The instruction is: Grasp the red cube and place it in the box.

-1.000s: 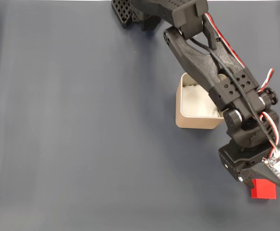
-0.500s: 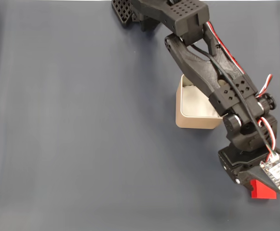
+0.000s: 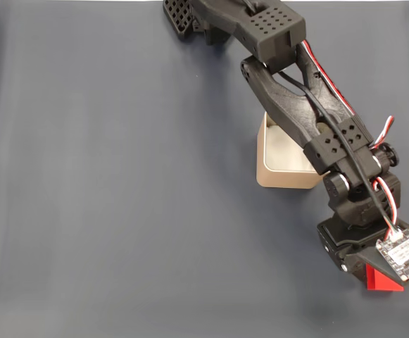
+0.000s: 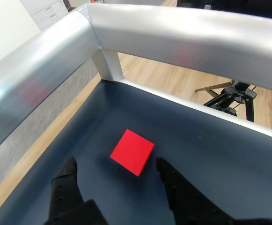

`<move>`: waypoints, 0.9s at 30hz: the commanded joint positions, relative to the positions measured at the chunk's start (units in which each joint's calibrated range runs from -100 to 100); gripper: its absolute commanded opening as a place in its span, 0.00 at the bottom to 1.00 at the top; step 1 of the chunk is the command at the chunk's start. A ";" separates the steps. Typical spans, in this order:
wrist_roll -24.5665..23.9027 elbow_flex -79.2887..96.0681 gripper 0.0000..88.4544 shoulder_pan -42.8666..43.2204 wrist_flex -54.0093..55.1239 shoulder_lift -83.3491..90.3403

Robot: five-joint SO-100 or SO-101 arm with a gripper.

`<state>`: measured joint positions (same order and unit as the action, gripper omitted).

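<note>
Lower centre of the wrist view: red cube [image 4: 132, 152] on the bench [image 4: 210, 145], between spread fingers of the open claw [image 4: 114, 171]. Cube sits skewed; closing may twist it aside. Box [image 3: 283, 156] well apart.

The fixed view looks straight down on the dark counter [image 3: 105, 211] from well above, with the arm's base at its top edge. The wrist view rides just behind the claw [image 4: 114, 171], facing forward and down, close in. Both share the cube [image 3: 384, 280] [image 4: 132, 152] and the counter around it.
</note>
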<state>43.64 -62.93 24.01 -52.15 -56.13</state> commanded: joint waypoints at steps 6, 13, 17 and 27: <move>-0.20 -5.44 0.48 0.87 1.23 -1.38; 0.10 -5.44 0.48 0.87 2.54 -2.42; 0.15 -5.62 0.47 0.87 2.62 -2.68; -0.10 -5.62 0.45 0.94 3.03 -2.76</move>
<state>43.59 -65.21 24.46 -50.04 -59.70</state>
